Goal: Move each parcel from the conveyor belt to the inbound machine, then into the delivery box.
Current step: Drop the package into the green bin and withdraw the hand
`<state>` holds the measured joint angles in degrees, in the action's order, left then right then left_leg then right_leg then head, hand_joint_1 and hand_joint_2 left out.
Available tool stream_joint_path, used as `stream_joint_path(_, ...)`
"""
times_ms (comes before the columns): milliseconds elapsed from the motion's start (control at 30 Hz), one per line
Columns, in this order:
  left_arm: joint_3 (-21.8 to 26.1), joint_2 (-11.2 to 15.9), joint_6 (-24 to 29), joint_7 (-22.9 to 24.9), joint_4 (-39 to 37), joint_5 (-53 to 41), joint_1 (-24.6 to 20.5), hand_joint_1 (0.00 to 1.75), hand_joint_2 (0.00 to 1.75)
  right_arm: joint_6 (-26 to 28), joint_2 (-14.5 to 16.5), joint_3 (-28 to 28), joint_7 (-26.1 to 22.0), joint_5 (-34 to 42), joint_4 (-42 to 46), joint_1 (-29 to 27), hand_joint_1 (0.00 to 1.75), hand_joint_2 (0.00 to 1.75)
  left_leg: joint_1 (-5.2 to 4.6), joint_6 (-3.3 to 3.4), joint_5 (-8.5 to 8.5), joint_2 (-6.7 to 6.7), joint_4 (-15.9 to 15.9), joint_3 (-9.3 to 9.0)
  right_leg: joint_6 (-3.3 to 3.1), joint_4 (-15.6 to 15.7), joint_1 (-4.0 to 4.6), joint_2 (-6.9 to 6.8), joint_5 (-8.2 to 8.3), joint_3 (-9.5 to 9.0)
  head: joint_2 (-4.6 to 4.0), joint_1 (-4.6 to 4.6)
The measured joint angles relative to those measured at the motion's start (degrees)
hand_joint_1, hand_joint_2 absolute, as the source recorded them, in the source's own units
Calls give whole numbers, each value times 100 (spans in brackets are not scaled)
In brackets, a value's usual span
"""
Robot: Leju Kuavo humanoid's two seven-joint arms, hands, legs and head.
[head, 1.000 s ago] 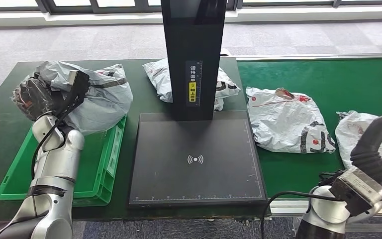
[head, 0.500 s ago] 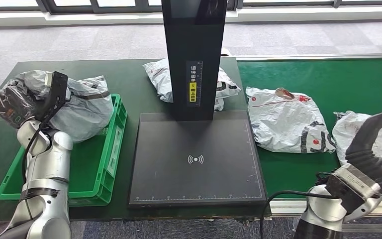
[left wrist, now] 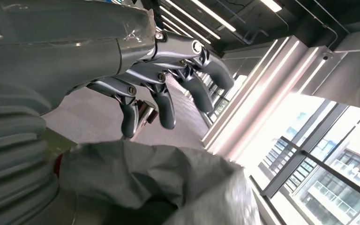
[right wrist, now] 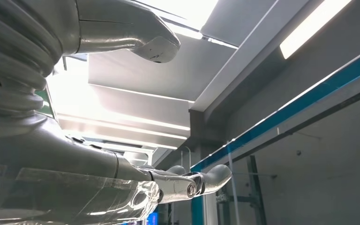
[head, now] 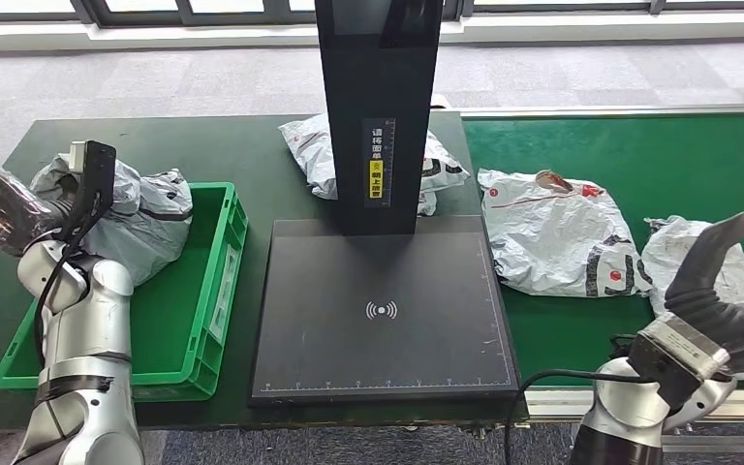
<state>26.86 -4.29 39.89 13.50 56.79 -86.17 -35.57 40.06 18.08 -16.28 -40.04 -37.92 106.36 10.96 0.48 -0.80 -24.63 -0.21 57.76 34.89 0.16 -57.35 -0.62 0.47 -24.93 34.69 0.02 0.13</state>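
a dark green table (head: 242,155) carries, at its near left, a green crate (head: 208,291), with a grey parcel (head: 145,218) lying over the crate's far left rim. in the middle sits a black scanner platform (head: 383,310) with an upright black column. a white parcel (head: 310,150) lies behind the column. to the right, a green conveyor belt (head: 639,155) holds two white parcels: one (head: 557,232) just beside the platform, another (head: 688,262) near the right edge.

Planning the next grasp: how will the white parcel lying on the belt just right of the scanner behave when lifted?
The white parcel is a wrinkled poly bag, so it will probably sag and fold. Its glossy film may slip in the robot hand. It lies fairly flat, suggesting light, soft contents.
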Motion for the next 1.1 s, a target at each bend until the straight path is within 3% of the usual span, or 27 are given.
stream_joint_path(300,114,-223,4,-425,457,201,149,0,0,0,0,0,4,-16,-151,11,0,175,0,0,0,-1,0,0,0,0,0,-4,0,-1,0,0)
stream_joint_path(700,147,-318,13,-460,630,220,188,0,0,0,0,0,4,-16,-224,16,0,175,0,0,0,-1,0,0,0,0,0,-4,0,-1,0,0)
stream_joint_path(833,141,-329,-74,-536,641,225,184,0,175,0,0,-1,23,-34,-232,15,0,175,0,0,0,0,1,-3,0,2,0,-3,0,3,0,-1)
stream_joint_path(900,28,-326,-635,-903,501,246,134,0,175,0,-1,-14,102,-94,-230,10,0,175,0,1,1,-5,2,-5,3,6,0,-8,-2,5,0,-2)
stream_joint_path(967,-249,-302,-1872,-1303,249,271,39,0,175,1,-1,-51,168,-135,-221,1,0,175,0,5,4,-26,2,-4,7,7,0,-28,-7,-8,0,-1)
stream_joint_path(1033,-536,-278,-3040,-1388,61,290,-10,0,175,2,0,-92,172,-132,-213,-8,0,175,1,5,7,-33,2,-3,5,4,-1,-35,-4,-13,0,2)
stream_joint_path(1100,-736,-264,-3381,-1351,-49,305,-24,0,175,2,0,-116,170,-127,-208,-14,0,175,1,1,9,0,2,0,-1,3,-2,-6,10,2,0,1)
